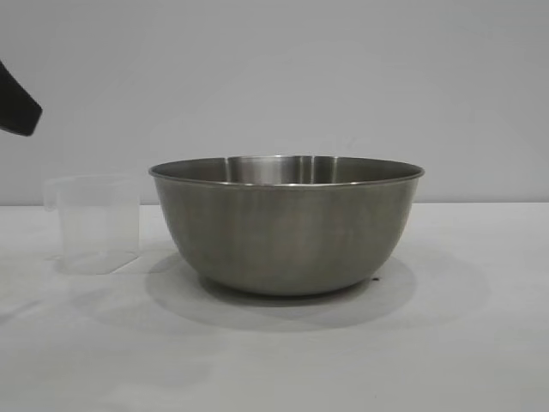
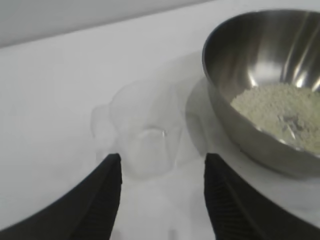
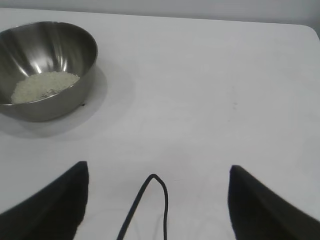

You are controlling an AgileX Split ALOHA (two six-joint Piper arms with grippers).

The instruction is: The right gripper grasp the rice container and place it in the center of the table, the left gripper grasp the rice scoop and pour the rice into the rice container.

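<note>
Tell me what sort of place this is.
Probably a robot test bench, not a kitchen: a bare white table against a blank wall, holding only a steel bowl of rice and a plastic cup.

We are finding no text, label, brand, number or sign that can be read in any of the views. The rice container [image 1: 286, 225] is showing only plain brushed steel on its wall and inside. The rice scoop [image 1: 94, 223] is showing clear plastic, and if it carries measuring marks we are not making any out. The bench [image 3: 210, 75] is showing a bare white top, and the black fingers [image 2: 100, 200] of the left tool and those of the right tool [image 3: 50, 205] are showing no lettering.
</note>
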